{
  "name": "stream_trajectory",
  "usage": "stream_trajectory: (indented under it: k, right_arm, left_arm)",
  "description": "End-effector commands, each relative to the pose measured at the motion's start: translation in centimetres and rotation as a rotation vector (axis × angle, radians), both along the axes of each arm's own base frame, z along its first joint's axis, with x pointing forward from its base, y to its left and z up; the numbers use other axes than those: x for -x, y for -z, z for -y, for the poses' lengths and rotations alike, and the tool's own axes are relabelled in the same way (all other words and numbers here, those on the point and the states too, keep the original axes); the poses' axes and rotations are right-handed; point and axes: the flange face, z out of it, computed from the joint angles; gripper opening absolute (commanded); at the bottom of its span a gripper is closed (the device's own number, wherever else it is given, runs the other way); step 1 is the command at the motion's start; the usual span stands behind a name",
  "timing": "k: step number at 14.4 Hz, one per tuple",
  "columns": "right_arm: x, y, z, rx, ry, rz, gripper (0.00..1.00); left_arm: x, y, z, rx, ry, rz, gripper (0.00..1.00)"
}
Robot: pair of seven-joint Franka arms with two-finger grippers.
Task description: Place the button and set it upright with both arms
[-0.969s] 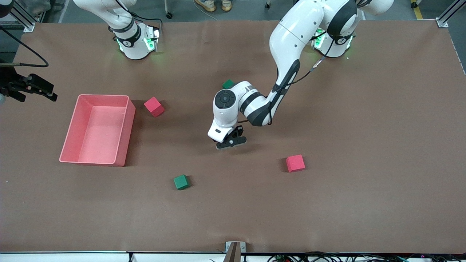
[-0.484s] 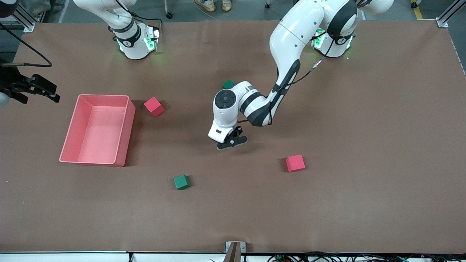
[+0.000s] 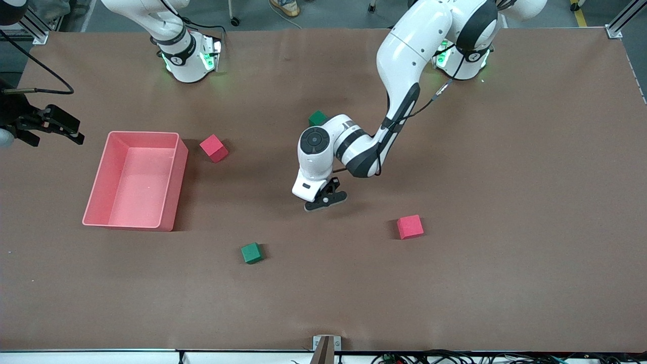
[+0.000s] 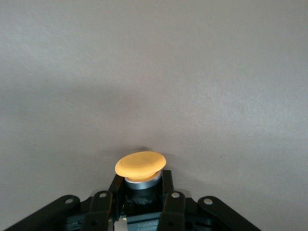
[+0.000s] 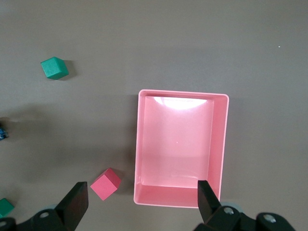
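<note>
While the left gripper hung low over the table near the middle of the frame, its fingers were pinched on the body of the button, orange cap pointing out past the fingertips. From the front the button itself was hidden under the wrist. The right gripper waited at the left edge of the frame, spread wide and holding nothing, up beside the pink bin.

The grip looked deep to me, along the body up to the metal ring, though the button could still twist or slip as it met the table. Letting go with the cap tilted would likely tip it onto its side. The nearby cubes, red and green, sat well apart and seemed no obstacle.
</note>
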Motion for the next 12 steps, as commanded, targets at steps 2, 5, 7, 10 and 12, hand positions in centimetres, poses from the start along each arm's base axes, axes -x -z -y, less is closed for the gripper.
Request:
stream_trajectory:
  k: [2,5,7,10,12]
  right_arm:
    - [0.5,0.0,0.6,0.001,-0.001,0.006,1.0]
    - [0.4,0.0,0.7,0.001,0.002,0.012,1.0]
    - [0.4,0.0,1.1,0.001,0.006,0.012,1.0]
    - [0.6,0.0,1.6,0.001,0.008,0.004,1.0]
    - [0.6,0.2,1.6,0.001,0.006,-0.002,1.0]
  left_arm:
    - [-1.1,-5.8,-1.6,-0.021,-0.044,-0.021,0.0]
    - [-2.4,-9.7,-4.8,-0.064,-0.154,-0.061,0.0]
    - [-3.1,-13.7,-7.9,-0.104,-0.193,-0.099,0.0]
    - [-3.5,-18.7,-13.8,-0.097,-0.248,-0.101,0.0]
    - [-3.2,-20.9,-19.1,-0.105,-0.267,-0.109,0.0]
